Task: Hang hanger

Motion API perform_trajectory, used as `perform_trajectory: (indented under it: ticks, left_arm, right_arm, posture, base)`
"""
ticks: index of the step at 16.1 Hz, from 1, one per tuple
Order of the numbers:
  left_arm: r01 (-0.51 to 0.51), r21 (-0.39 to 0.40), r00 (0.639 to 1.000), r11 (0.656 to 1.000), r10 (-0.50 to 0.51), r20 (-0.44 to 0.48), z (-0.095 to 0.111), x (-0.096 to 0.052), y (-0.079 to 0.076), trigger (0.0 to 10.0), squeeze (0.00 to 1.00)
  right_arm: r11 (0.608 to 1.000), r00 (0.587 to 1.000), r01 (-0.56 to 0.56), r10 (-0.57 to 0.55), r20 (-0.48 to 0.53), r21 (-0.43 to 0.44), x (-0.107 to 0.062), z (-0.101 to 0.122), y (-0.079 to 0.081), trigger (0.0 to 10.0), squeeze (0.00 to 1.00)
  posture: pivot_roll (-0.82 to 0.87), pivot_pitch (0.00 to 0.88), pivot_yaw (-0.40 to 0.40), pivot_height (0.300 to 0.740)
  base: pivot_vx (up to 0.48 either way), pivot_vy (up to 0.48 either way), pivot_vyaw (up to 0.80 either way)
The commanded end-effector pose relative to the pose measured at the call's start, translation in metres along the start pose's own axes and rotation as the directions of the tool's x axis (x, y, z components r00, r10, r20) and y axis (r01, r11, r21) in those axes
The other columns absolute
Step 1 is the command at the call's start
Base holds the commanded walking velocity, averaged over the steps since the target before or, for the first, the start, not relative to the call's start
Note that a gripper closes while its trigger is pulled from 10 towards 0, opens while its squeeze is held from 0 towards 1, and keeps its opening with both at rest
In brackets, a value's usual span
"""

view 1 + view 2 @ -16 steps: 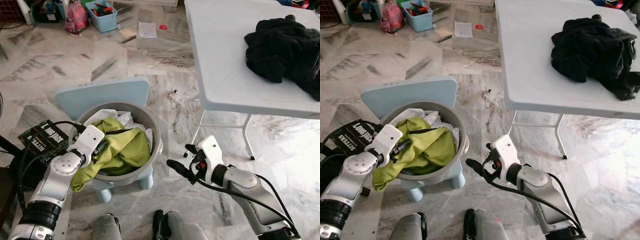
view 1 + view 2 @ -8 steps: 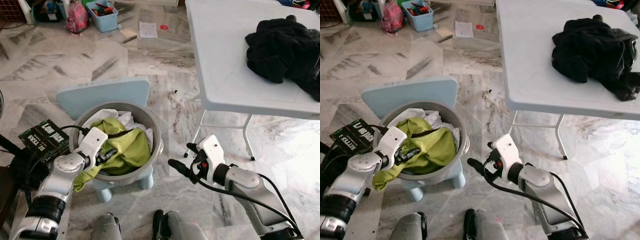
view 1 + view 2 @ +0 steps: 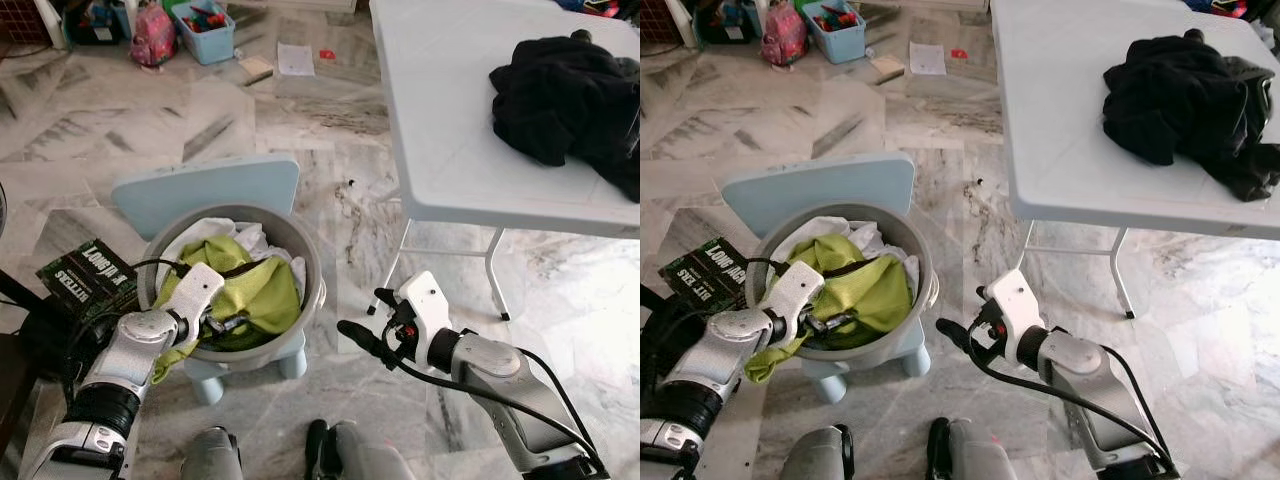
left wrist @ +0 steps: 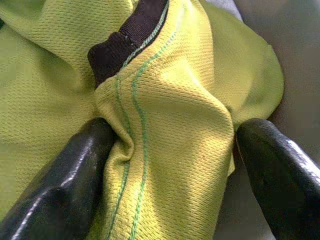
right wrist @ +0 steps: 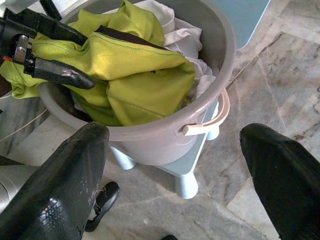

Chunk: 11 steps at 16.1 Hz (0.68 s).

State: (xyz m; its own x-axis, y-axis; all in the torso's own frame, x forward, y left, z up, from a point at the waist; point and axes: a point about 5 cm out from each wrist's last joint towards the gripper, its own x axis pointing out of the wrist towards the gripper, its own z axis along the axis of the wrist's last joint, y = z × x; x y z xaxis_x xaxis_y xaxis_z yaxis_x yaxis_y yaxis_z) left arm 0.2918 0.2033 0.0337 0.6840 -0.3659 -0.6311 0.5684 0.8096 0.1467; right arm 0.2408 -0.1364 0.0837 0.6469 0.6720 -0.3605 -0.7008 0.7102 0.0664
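- The left gripper [image 3: 228, 322] reaches into a grey bucket [image 3: 312, 262], its fingers [image 4: 75, 170] open on either side of a fold of a lime-green shirt [image 3: 262, 295] that has a black collar band [image 4: 125, 40] and green stitching.
- Part of the green shirt drapes over the bucket's near rim beside the left arm; white cloth [image 3: 225, 228] lies behind it in the bucket.
- The bucket stands on a small light-blue chair [image 3: 205, 190] on the marble floor [image 3: 130, 110], and its white handle [image 5: 210, 120] hangs down the side.
- The right gripper [image 3: 365, 320] hovers above the floor just to the right of the bucket and chair, holding nothing; its fingers [image 5: 60, 185] are spread wide, pointing towards the bucket.
- I cannot make out a hanger, the thing the task names, in any of the views.
- A white folding worktop [image 3: 450, 130] stands to the right, with a heap of black clothing [image 3: 570, 95] on its far right part.
- A dark box with white lettering [image 3: 88, 275] lies to the left of the bucket.
- Further off on the floor there are a blue bin of small items [image 3: 205, 28], a pink bag [image 3: 152, 38] and a sheet of paper [image 3: 295, 58].
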Motion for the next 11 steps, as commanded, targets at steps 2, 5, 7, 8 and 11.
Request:
perform_trajectory:
  ticks: [2, 5, 7, 8, 11]
  left_arm:
    - [0.003, 0.022, 1.0, 1.0, -0.003, 0.004, 0.002, 0.003, -0.001, 0.0, 0.0]
    - [-0.031, 0.052, 0.999, 0.998, 0.029, 0.028, 0.006, 0.005, 0.003, 0.0, 0.0]
    - [-0.055, 0.073, 0.997, 0.996, 0.051, 0.054, 0.011, 0.005, 0.005, 0.0, 0.0]
    - [-0.07, 0.1, 0.996, 0.993, 0.064, 0.064, 0.012, 0.005, 0.006, 0.0, 0.0]
    - [-0.077, 0.129, 0.995, 0.989, 0.07, 0.065, 0.013, 0.006, 0.006, 0.0, 0.0]
  right_arm:
    - [1.0, 1.0, 0.006, -0.006, -0.001, -0.006, -0.004, 0.001, -0.002, 10.0, 0.0]
    - [1.0, 1.0, 0.016, -0.016, -0.002, -0.007, -0.005, 0.0, -0.003, 10.0, 0.0]
    - [1.0, 1.0, 0.02, -0.02, -0.002, -0.008, -0.005, 0.0, -0.003, 10.0, 0.0]
    - [1.0, 1.0, 0.022, -0.022, -0.001, -0.009, -0.005, 0.001, -0.003, 10.0, 0.0]
    - [1.0, 1.0, 0.024, -0.024, -0.001, -0.011, -0.004, 0.001, -0.004, 10.0, 0.0]
  posture:
    - [-0.11, 0.148, -0.114, 0.74]
    - [-0.11, 0.15, -0.112, 0.74]
    - [-0.11, 0.151, -0.112, 0.74]
    - [-0.11, 0.151, -0.112, 0.74]
    - [-0.11, 0.15, -0.112, 0.74]
  base:
    - [0.0, 0.0, 0.0]
    - [0.0, 0.0, 0.0]
    - [0.0, 0.0, 0.0]
    - [0.0, 0.0, 0.0]
    - [0.0, 0.0, 0.0]
